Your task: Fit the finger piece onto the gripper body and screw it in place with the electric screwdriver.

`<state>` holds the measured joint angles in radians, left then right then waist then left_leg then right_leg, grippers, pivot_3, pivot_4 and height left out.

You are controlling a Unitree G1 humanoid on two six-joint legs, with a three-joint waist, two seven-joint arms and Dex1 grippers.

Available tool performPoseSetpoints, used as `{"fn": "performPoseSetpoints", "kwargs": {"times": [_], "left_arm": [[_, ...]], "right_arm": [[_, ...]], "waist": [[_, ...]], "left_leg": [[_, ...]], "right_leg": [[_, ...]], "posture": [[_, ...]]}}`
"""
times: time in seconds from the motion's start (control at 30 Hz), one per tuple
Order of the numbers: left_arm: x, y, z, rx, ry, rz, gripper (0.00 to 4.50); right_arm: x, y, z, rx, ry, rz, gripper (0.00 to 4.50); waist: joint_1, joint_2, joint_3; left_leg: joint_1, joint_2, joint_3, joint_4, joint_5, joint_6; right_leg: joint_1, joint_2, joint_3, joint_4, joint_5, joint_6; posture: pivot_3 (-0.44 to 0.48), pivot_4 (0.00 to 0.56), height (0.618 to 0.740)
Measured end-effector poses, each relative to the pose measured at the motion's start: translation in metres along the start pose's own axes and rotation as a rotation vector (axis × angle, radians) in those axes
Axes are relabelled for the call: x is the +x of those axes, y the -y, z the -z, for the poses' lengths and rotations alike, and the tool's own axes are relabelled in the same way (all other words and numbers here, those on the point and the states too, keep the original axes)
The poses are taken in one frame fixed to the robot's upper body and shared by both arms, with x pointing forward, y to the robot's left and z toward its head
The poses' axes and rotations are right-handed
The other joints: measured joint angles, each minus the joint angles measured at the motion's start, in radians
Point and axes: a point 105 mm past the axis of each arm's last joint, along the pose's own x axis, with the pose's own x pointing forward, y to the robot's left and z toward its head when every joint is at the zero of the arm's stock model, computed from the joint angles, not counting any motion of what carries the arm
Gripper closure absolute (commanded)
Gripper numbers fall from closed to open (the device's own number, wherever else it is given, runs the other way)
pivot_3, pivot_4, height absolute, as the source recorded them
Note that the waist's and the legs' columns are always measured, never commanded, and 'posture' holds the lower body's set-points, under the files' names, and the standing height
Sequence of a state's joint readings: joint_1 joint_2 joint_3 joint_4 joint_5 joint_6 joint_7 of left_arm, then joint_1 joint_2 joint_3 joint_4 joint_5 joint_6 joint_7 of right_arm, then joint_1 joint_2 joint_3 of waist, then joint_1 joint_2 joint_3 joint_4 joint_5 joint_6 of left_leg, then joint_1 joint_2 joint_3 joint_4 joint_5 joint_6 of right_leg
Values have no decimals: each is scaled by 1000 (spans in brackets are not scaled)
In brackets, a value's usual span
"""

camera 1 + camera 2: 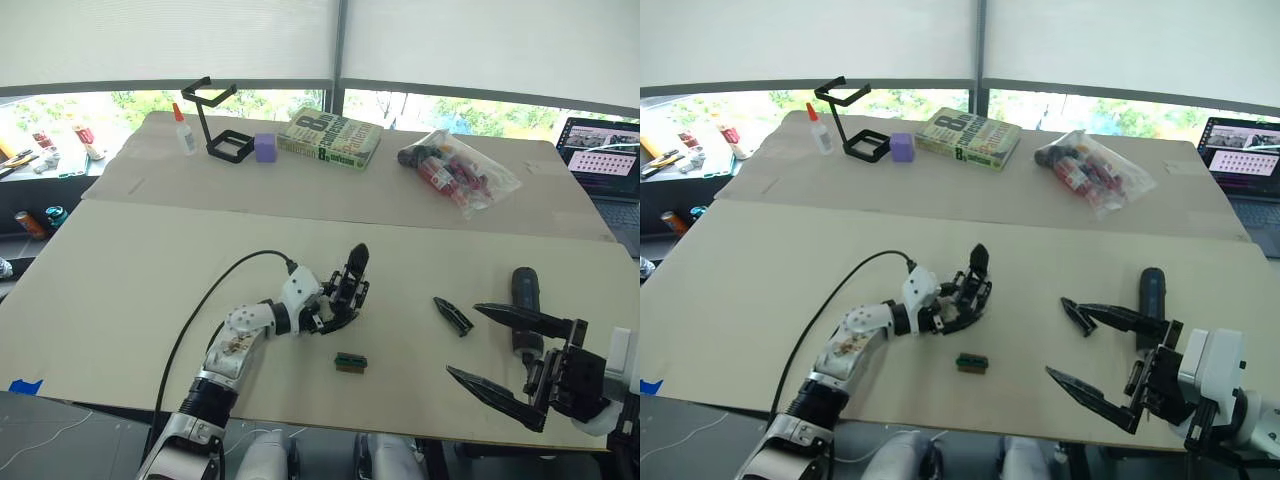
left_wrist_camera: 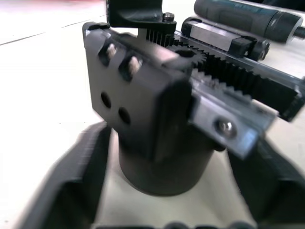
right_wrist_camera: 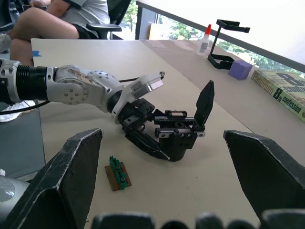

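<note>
The gripper body [image 1: 345, 290] stands upright near the middle of the pale, matte counter [image 1: 120, 270]: a chunky black block on a rounded cylindrical base, with a toothed rack, a bright metal rail and one pointed finger rising from its top. The left gripper [image 1: 335, 308] has its jaws open around that base, one black finger on either side. Just in front of it lies a small green-brown block [image 1: 349, 362] with a ribbed green edge. Off to the robot's right the finger piece [image 1: 453, 316], a short black tapered blade, lies flat on the counter, apart from the gripper body. Beside it, further right, lies the electric screwdriver [image 1: 526, 300], a thick dark cylinder. The right gripper [image 1: 478, 344] hovers at the counter's near edge with its long pointed jaws spread wide, grasping nothing; its upper finger reaches across the screwdriver. At the far side stand a black wire-frame stand [image 1: 218, 125], a purple cube [image 1: 265, 147], a small glue bottle [image 1: 185, 132], a book [image 1: 329, 138] and a clear plastic bag [image 1: 457, 168] of small items.
</note>
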<state>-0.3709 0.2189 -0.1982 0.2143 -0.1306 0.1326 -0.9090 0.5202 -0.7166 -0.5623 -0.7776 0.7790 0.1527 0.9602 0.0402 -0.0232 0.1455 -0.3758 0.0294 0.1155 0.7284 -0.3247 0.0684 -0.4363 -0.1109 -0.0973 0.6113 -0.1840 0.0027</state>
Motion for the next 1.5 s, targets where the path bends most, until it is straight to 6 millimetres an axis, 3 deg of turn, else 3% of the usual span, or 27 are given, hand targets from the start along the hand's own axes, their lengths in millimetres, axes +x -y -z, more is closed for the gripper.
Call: {"fn": "performPoseSetpoints", "kwargs": {"times": [0.27,0.57,0.73,0.8,0.93,1.5], "left_arm": [[-13,-23,-4,55,-60,103,18],[9,-24,-14,76,-60,312,18],[14,-19,-7,96,-101,398,18],[14,-17,-3,102,-101,415,545],[12,-18,-2,136,-92,418,2156],[12,7,-1,134,-40,346,2152]], "right_arm": [[1,0,0,4,1,1,0],[2,-4,2,22,4,-6,0],[2,-5,2,24,1,-4,0],[2,-6,2,26,2,-2,0],[2,-8,2,30,-1,6,0],[11,-3,-6,11,14,-11,0]], "waist": [[2,0,0],[0,0,0],[-2,0,0],[-3,0,0],[-3,0,0],[0,0,0]], "left_leg": [[0,0,0,0,0,0],[-1,-2,1,0,0,0],[-1,-2,0,0,0,1],[-1,-2,0,0,0,1],[-1,-1,0,0,-1,1],[-2,-1,0,0,-1,1]], "right_leg": [[0,0,0,0,0,0],[0,0,0,-1,0,1],[0,0,0,-1,0,1],[0,0,0,-1,0,1],[0,0,0,-1,0,1],[0,-1,0,-1,0,1]], "posture": [[0,150,740],[0,150,740],[0,150,740],[0,150,740],[0,150,740],[0,150,740]]}}
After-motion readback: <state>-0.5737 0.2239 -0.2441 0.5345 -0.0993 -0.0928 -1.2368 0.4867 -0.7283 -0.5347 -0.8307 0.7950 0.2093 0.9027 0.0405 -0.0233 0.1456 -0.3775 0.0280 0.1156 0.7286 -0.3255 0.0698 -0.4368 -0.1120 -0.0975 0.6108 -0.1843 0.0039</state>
